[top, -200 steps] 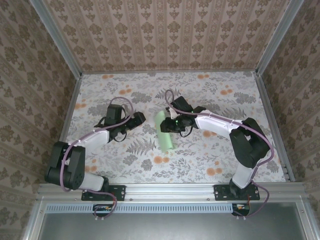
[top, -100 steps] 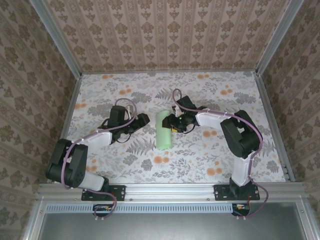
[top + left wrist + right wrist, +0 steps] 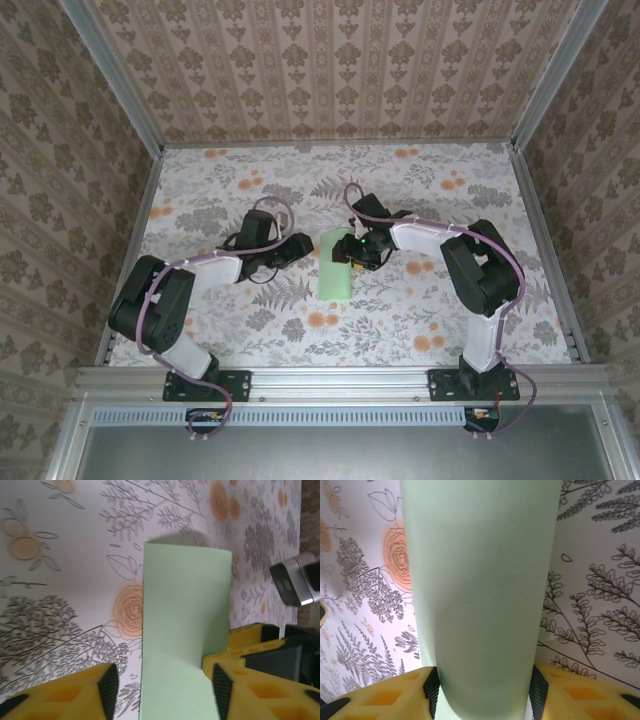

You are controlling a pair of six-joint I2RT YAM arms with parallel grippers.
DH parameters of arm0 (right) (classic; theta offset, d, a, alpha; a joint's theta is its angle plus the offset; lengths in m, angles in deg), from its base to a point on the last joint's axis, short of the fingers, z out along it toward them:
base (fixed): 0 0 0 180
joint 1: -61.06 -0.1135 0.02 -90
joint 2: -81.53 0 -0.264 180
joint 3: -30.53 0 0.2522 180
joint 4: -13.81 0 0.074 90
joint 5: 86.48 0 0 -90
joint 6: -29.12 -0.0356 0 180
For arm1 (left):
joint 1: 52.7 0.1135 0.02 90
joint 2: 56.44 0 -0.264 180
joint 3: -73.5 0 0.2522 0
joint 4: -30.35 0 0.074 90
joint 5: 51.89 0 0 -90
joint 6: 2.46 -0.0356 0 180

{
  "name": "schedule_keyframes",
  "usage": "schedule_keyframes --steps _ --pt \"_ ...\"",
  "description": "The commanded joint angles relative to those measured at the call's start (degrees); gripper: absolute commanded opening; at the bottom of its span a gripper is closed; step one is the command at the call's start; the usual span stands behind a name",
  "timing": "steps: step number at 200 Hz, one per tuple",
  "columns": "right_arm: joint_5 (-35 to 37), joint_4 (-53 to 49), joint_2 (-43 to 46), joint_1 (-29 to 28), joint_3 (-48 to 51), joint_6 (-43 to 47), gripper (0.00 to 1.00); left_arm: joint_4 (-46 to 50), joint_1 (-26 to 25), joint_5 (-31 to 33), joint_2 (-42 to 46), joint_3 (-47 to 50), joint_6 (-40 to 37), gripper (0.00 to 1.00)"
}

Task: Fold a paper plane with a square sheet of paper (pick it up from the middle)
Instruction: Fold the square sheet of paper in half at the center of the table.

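Observation:
The square sheet of paper (image 3: 334, 270) is pale green and lies mid-table as a long strip, bowed upward. My right gripper (image 3: 352, 250) meets it from the right. In the right wrist view the sheet (image 3: 480, 580) bulges between the fingers and narrows where both pads press its sides, so my right gripper (image 3: 485, 692) is shut on it. My left gripper (image 3: 298, 246) comes from the left and is open. In the left wrist view the paper (image 3: 185, 610) runs between the fingers of my left gripper (image 3: 163, 692); its right pad does not yet touch the paper's edge and its left pad stands apart.
An orange-and-grey floral tablecloth (image 3: 420, 310) covers the table, with patterned walls on three sides. In the left wrist view the right arm's yellow fingers (image 3: 265, 647) sit close beside the paper's right edge. Both arms meet near the table's middle.
The left gripper has slid right towards the paper. The paper has turned from tilted to straight, and the right gripper has shifted slightly with it.

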Motion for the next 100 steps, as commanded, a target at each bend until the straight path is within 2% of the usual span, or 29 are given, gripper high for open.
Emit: schedule_keyframes --steps 1,19,48,100 --pt "3.0 -4.0 -2.2 -0.3 -1.8 0.4 0.52 -0.5 -1.0 -1.9 -2.2 -2.7 0.2 0.48" --pt "3.7 -4.3 -2.9 -0.2 -1.7 -0.2 0.51 -0.3 -1.7 -2.3 -3.8 -3.9 0.1 0.41" --pt "4.4 -4.9 -4.4 -0.2 -1.6 -0.8 0.5 0.3 -2.7 -2.5 -6.1 -5.3 -0.2 0.34" --pt "7.8 -7.6 -6.8 -0.2 -1.3 -0.9 0.48 1.2 -3.2 1.1 -7.4 -5.6 -0.2 0.3"
